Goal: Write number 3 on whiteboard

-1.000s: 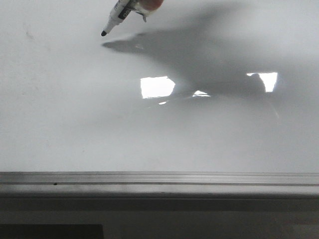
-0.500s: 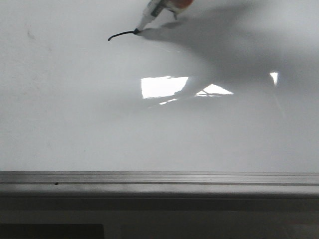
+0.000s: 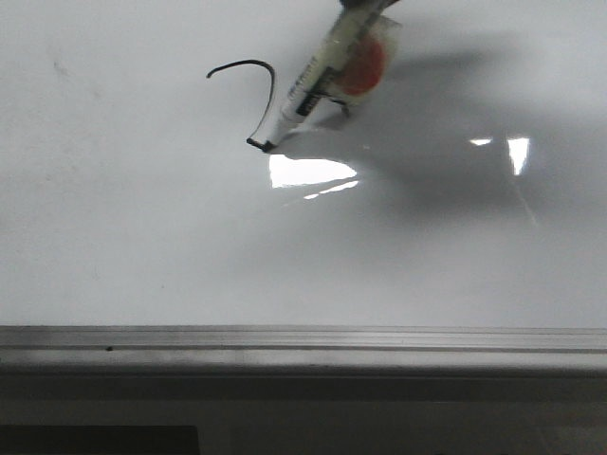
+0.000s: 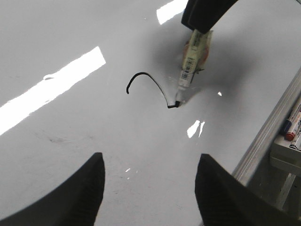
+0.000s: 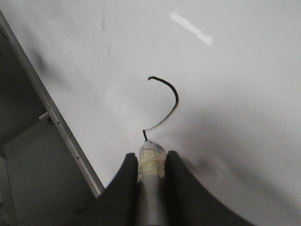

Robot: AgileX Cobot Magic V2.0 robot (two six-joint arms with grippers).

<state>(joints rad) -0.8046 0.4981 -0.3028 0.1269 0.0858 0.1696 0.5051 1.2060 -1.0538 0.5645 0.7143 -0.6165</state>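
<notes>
The whiteboard [image 3: 142, 237] fills the front view, its grey frame along the near edge. A thin black curved line [image 3: 248, 68], the upper arc of the number 3, is drawn on it; it also shows in the left wrist view [image 4: 148, 81] and the right wrist view [image 5: 168, 92]. My right gripper [image 5: 151, 157] is shut on a white marker pen [image 3: 308, 85], whose tip touches the board at the line's lower end [image 3: 258, 144]. My left gripper [image 4: 149, 165] is open and empty, hovering above bare board, apart from the line.
Bright rectangular light glare [image 3: 308, 171] lies just below the pen tip, another [image 3: 512, 152] to the right. The board's aluminium frame [image 4: 268, 132] runs beside a tray with other markers [image 4: 291, 129]. The frame edge [image 5: 56, 122] is near the right gripper.
The pen has moved right, then down and back left with its tip on the board, extending the short stroke into a curved arc. More of the pen is in view.
</notes>
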